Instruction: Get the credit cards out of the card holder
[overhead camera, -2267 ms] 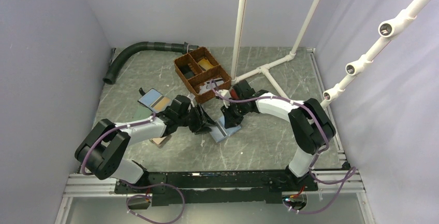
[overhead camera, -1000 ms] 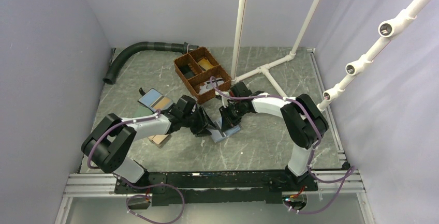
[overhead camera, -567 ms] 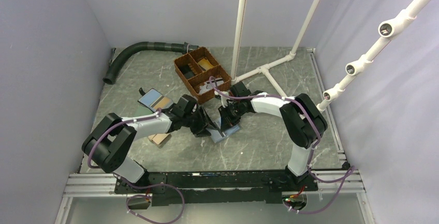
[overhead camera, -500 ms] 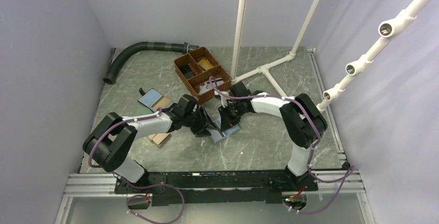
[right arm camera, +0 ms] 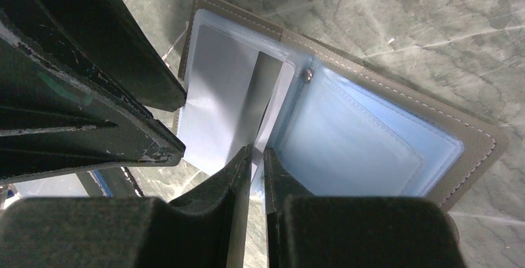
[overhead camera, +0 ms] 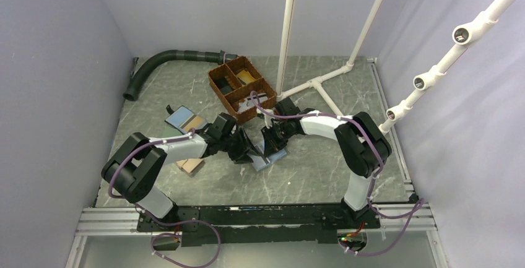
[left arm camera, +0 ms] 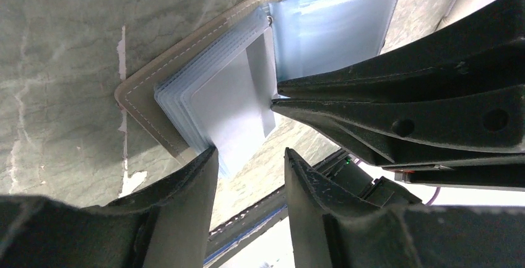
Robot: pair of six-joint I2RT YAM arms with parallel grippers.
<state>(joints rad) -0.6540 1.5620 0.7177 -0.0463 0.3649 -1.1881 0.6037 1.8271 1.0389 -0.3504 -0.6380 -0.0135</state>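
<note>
Card holder [right arm camera: 371,144] lies open beneath right pincer [right arm camera: 255,156] clenching credit card [right arm camera: 266,88]; left pincer [left arm camera: 251,163] released.

card holder [overhead camera: 267,158] on table [overhead camera: 316,172], basket [overhead camera: 221,96] behind

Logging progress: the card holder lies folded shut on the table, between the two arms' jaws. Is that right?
Not quite. The card holder is not shut: it lies spread open on the table, light blue inside up, between the two arms' jaws. The right wrist view shows it.
</note>
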